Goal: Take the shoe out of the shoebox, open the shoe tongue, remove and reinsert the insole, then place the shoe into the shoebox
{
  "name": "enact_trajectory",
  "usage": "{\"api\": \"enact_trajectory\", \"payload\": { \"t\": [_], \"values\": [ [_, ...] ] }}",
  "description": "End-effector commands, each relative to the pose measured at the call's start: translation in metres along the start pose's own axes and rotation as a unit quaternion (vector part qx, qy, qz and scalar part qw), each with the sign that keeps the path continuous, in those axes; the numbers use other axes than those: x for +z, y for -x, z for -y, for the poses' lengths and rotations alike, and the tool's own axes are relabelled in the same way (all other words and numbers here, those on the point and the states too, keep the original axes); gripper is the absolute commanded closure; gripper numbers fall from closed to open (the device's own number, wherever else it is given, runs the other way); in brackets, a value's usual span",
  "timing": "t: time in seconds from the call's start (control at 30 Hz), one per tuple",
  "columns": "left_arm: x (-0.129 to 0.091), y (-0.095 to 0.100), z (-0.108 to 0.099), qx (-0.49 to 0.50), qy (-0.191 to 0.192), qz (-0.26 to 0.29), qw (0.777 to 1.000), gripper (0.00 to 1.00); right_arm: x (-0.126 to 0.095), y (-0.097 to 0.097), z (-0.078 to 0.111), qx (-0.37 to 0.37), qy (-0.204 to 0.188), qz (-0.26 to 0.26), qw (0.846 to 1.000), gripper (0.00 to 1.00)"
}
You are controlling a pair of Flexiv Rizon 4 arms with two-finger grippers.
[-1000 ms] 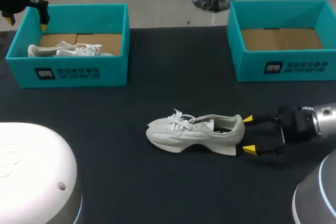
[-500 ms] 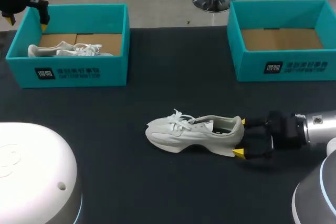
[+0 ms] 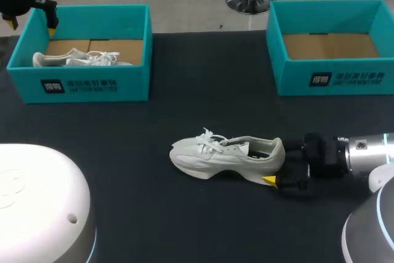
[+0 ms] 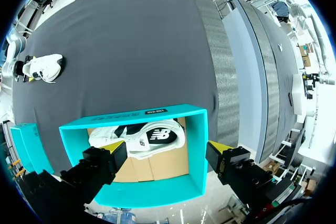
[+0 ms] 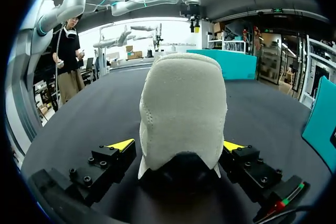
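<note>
A white shoe lies on its sole in the middle of the dark table, toe to the left. My right gripper is at its heel, open, one finger on each side. In the right wrist view the heel fills the gap between the yellow fingertips of my right gripper, with no clear squeeze. My left gripper hangs open over the far left corner of the left teal shoebox. In the left wrist view, my left gripper sits above that shoebox, which holds a second white shoe.
A second white shoe lies inside the left box. An empty teal shoebox stands at the back right, showing its cardboard floor. Bare dark table lies between the boxes and around the shoe.
My right gripper has slid left until its fingers straddle the shoe's heel. The shoe has shifted very slightly left. The left arm has stayed put.
</note>
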State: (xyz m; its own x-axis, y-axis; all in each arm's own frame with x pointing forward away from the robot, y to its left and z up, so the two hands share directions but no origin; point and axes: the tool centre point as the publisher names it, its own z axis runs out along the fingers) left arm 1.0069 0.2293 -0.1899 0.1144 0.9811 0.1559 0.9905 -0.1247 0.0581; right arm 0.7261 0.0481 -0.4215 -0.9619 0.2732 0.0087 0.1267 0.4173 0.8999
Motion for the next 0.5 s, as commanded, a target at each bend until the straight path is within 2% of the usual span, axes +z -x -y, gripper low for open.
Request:
{"api": "enact_trajectory", "payload": {
  "t": [0.03,0.33,0.37,0.4,0.47,0.5],
  "values": [
    [-0.0005,-0.0003,0.0013,0.0,0.001,-0.001,1.0,0.0,0.0092,0.001,0.0033,0.003,-0.004,0.001,1.0,0.0],
    [-0.0005,-0.0003,0.0013,0.0,0.001,-0.001,1.0,0.0,0.0112,-0.0005,0.0096,0.01,-0.006,0.004,1.0,0.0],
    [-0.0005,-0.0003,0.0013,0.0,0.001,-0.001,1.0,0.0,0.011,-0.0002,0.01,0.01,-0.006,0.004,1.0,0.42],
    [-0.0005,-0.0003,0.0013,0.0,0.001,-0.001,1.0,0.0,0.0105,0.0005,0.0106,0.01,-0.006,0.005,1.0,0.67],
    [-0.0005,-0.0003,0.0013,0.0,0.001,-0.001,1.0,0.0,0.0095,0.0018,0.011,0.008,-0.007,0.005,1.0,0.98],
    [-0.0005,-0.0003,0.0013,0.0,0.001,-0.001,1.0,0.0,0.0091,0.0022,0.011,0.007,-0.007,0.004,1.0,1.0]
  ]
}}
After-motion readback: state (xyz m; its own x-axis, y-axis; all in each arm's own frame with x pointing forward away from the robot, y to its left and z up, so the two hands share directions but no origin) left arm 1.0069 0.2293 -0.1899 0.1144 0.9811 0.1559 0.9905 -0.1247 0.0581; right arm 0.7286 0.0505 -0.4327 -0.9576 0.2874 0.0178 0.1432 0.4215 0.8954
